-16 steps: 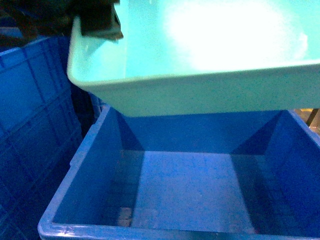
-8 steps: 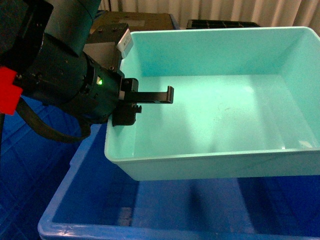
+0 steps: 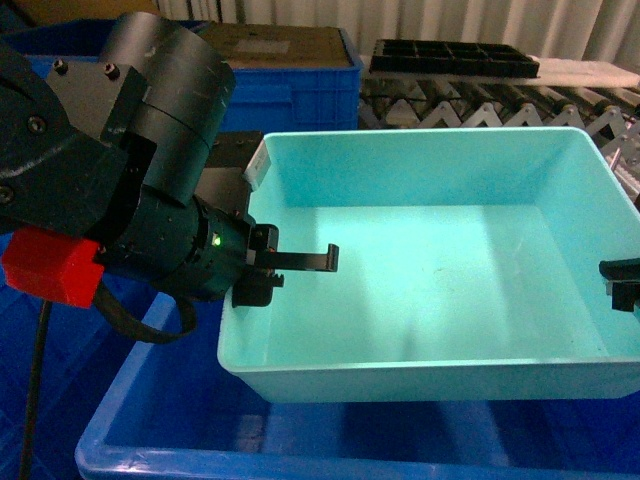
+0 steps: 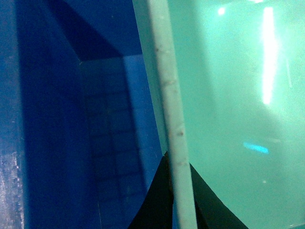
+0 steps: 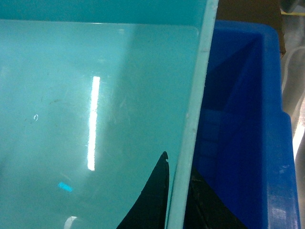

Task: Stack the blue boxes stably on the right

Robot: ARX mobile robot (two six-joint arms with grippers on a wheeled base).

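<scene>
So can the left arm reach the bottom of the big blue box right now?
Probably not. The left gripper is clamped on the wall of the light box, which hangs over the big blue box and covers most of its floor.

The royal-blue tub (image 3: 140, 440) is mostly hidden under the turquoise tub (image 3: 430, 290); only its near rim and left wall show, and the picture's bottom edge cuts the rim. Of the right gripper (image 3: 620, 283), only a dark tip shows at the turquoise tub's right wall, cut by the edge. In both wrist views, the fingers are only dark shapes beside the rim of the turquoise tub.
</scene>
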